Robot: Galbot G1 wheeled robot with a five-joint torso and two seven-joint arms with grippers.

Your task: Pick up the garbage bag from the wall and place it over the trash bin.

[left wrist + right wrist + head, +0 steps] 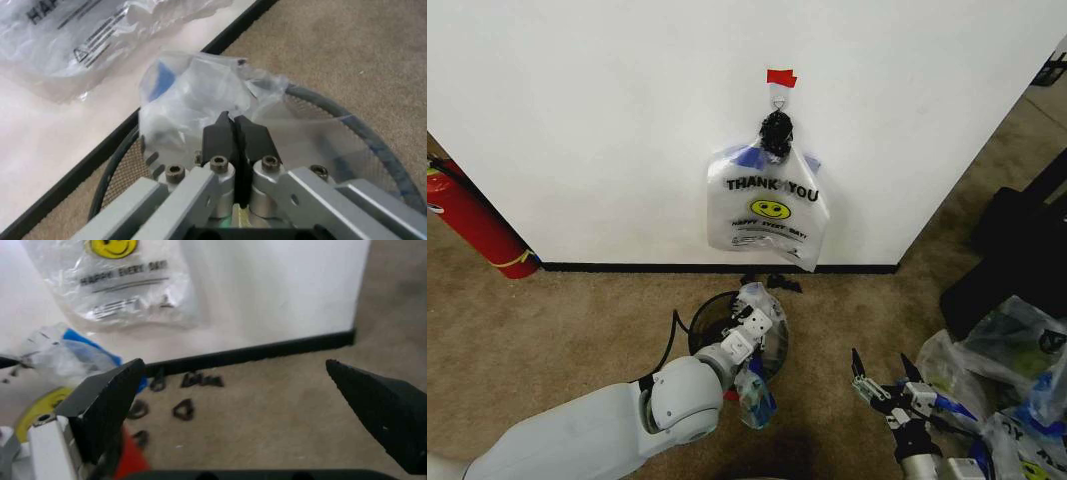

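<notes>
Plainly the wall (607,120) is the biggest thing before me, white with a black baseboard, and the whitish "THANK YOU" bag (767,205) with its yellow smiley hangs there from a hook (778,93) under red tape. Below it on the carpet stands the trash bin (702,318), round black wire mesh, close to the baseboard. My left gripper (232,125) is over the bin's mouth, its black fingers pressed together on a fold of the garbage bag (193,92), which bunches above the rim and trails down the bin's near side. My right gripper (882,380) hangs low over the carpet off to the right, jaws spread wide with nothing between them. I judge the bag to be nearly weightless, limp and slick, so it will sag, cling and slip from a shallow pinch; a hold near the open hem, with several layers gathered, looks safest, and the film could snag on the wire. It is thin, crinkly and clear, with blue printed patches showing through its folds.
</notes>
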